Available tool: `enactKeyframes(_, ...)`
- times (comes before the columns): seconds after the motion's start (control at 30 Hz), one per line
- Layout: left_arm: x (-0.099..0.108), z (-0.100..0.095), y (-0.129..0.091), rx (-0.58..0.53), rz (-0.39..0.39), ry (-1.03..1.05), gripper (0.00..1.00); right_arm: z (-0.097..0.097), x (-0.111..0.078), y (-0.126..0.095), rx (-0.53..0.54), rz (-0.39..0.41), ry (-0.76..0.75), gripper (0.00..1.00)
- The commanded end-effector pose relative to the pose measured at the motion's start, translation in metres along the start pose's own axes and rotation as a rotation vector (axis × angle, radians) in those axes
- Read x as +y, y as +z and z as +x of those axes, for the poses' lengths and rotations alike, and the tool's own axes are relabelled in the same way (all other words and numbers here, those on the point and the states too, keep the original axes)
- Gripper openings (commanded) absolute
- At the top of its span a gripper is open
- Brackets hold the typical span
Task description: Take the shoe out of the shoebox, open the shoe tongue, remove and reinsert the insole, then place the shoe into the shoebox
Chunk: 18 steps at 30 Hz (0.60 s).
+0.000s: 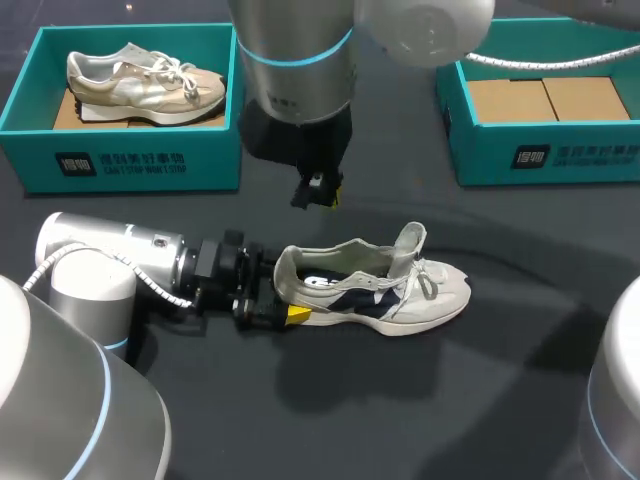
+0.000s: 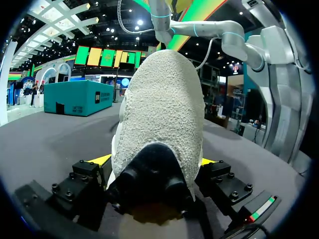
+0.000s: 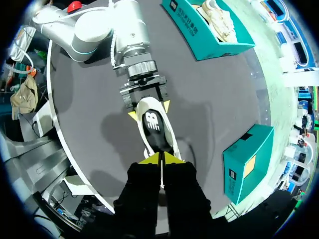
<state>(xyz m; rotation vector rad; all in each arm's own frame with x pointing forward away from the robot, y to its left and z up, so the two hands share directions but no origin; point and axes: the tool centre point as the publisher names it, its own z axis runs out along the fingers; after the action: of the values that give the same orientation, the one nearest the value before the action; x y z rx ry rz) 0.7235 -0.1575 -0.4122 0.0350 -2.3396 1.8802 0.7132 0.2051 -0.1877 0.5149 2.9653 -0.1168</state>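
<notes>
Shoe (image 1: 375,285) lies on its sole on the worktop (image 1: 480,380), long axis sideways, toe rightward; left hand (image 1: 285,298) clamps its heel; right hand (image 1: 322,192), fingertips pressed together, hangs above.

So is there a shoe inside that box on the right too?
No, the right shoebox shows only its bare cardboard floor; the shoe lies out on the table.

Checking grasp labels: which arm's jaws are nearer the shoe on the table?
Left. Left jaws clamp the heel of the shoe; right jaws hang shut above it, apart.
</notes>
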Motion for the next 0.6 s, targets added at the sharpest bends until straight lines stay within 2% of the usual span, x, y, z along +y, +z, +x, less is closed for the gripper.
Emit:
enactKeyframes(0.03,0.002,0.001,0.000,-0.001,0.000,-0.001,0.00,-0.005,-0.010,0.004,0.019,-0.029,-0.014,0.00)
enactKeyframes(0.13,0.002,0.001,0.000,-0.001,0.000,-0.001,0.00,-0.006,-0.003,0.019,0.019,-0.034,-0.134,0.00)
enactKeyframes(0.27,0.002,0.001,0.000,-0.001,0.000,-0.001,0.00,0.004,0.004,0.036,0.028,-0.035,-0.278,0.00)
enactKeyframes(0.37,0.002,0.001,0.000,-0.001,0.000,-0.001,0.00,0.013,0.005,0.052,0.060,0.026,-0.385,0.00)
enactKeyframes(0.6,0.002,0.001,0.000,-0.001,0.000,-0.001,0.00,0.013,0.005,0.052,0.060,0.026,-0.385,0.00)
